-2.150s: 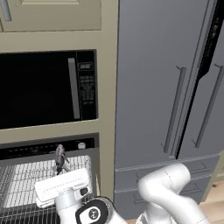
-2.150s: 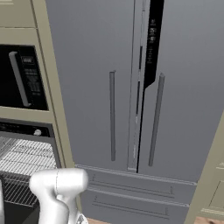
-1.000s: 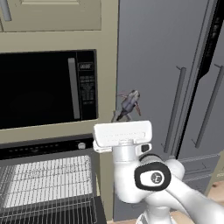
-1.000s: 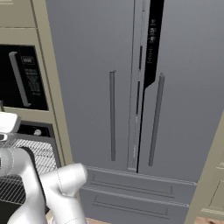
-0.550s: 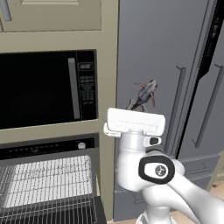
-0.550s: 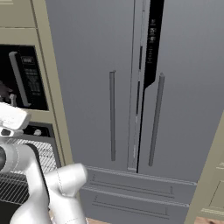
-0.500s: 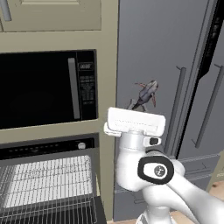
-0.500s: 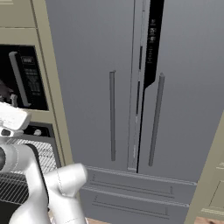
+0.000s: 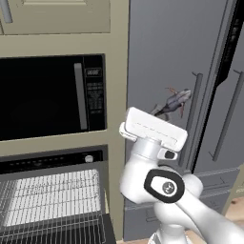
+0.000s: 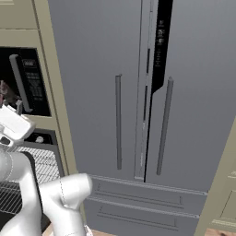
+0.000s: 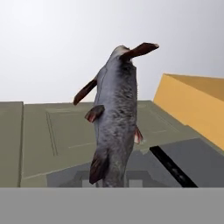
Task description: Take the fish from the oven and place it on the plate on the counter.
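The small dark grey fish [image 9: 174,101] hangs in the air in front of the grey fridge door, tilted with its head up and to the right. My gripper [image 9: 160,112] is shut on its tail end, above the white hand. In the hand view the fish [image 11: 115,114] rises from the bottom edge, fins spread. At the far left of the right base view the fish [image 10: 6,94] pokes up over the hand. The oven [image 9: 52,160] is at lower left, open, with its wire rack [image 9: 47,200] bare. The plate and the counter are out of view.
A black microwave [image 9: 47,95] sits above the oven in the beige cabinet column. A tall grey fridge [image 10: 138,115] with long vertical handles [image 10: 118,122] fills the right side. An orange-tan panel [image 11: 192,103] shows at the right of the hand view.
The arm has lifted the fish off the oven rack and swung it up and to the right, from below the microwave to in front of the fridge. The grip has held.
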Motion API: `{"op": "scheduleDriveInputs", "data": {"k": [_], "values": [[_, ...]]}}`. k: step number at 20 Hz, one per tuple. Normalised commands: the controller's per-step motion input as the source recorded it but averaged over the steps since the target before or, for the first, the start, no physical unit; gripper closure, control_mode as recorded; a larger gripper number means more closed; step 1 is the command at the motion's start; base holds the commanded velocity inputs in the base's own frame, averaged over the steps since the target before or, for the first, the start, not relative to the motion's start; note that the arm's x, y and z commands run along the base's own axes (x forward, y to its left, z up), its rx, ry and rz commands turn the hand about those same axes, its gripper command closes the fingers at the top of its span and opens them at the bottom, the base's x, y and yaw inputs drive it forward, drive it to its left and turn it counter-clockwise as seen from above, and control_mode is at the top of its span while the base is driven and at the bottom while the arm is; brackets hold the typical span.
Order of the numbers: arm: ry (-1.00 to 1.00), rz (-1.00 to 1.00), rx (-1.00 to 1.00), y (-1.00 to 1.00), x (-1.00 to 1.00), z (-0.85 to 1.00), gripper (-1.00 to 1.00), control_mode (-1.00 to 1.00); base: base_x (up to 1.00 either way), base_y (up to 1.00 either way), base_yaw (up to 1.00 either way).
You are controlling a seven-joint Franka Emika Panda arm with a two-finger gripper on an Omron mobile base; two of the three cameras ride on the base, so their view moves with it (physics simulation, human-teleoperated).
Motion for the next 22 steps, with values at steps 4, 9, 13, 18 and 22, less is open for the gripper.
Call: {"op": "scheduleDriveInputs", "data": {"k": [4, 9, 13, 18, 22], "values": [[0.02, 0.0, 0.03, -0.66, -0.02, 0.0, 1.0, -1.0, 0.0, 0.0, 0.0], [0.04, 0.0, 0.0, -0.78, 0.05, -0.08, 1.0, -1.0, 0.0, 0.0, 0.0], [0.0, 0.0, 0.0, -0.95, -0.3, -0.24, 1.0, -1.0, 0.0, 0.0, 0.0], [0.0, 0.0, 0.0, -1.0, -0.77, -0.1, 1.0, -1.0, 0.0, 0.0, 0.0], [-0.04, 0.0, 0.0, -0.81, -0.6, -0.03, 1.0, -1.0, 0.0, 0.0, 0.0]]}}
